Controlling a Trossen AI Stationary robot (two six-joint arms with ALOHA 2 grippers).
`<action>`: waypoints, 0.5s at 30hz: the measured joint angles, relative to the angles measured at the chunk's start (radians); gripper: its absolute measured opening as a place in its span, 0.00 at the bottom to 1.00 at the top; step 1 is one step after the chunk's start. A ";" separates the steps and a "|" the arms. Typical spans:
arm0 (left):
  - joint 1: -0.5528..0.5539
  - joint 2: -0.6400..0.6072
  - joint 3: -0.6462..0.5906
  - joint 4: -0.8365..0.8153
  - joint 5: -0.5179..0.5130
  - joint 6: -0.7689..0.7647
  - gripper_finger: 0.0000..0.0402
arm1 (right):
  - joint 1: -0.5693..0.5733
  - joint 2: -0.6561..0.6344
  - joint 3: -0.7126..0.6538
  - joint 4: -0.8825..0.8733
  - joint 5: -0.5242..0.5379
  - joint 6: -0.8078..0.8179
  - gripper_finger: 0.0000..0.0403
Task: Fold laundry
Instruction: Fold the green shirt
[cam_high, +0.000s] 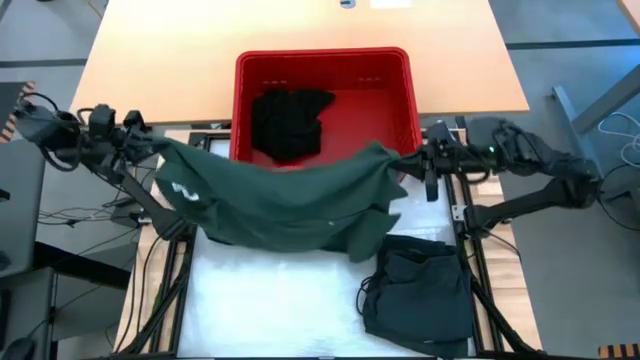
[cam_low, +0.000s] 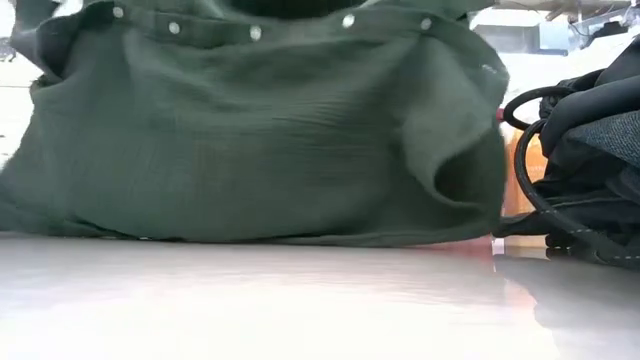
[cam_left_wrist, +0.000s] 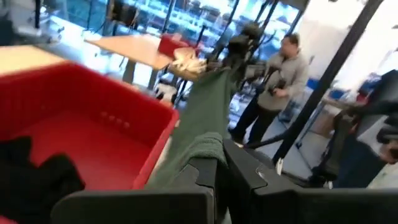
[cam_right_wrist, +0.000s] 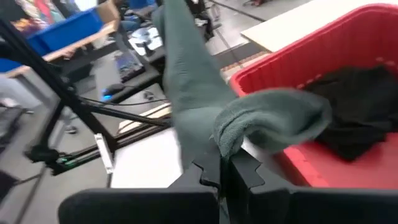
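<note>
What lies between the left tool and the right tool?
The green shirt hangs stretched between the left tool and the right tool, both shut on it, as the high view shows.

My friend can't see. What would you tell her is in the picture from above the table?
Two robot arms hold a green shirt stretched between them over a white table, the left gripper and right gripper each shut on an end. Behind it, a red basket holds black clothes; a dark garment lies nearby.
</note>
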 joint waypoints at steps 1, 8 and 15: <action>-0.013 -0.004 0.004 0.037 -0.006 0.028 0.00 | -0.035 0.002 0.000 0.016 -0.055 -0.001 0.06; -0.111 0.001 0.054 0.258 0.065 0.210 0.00 | -0.150 -0.005 0.009 0.076 -0.340 0.000 0.06; -0.123 0.006 -0.105 0.074 0.342 -0.231 0.00 | 0.101 -0.026 -0.009 -0.151 -0.349 0.186 0.05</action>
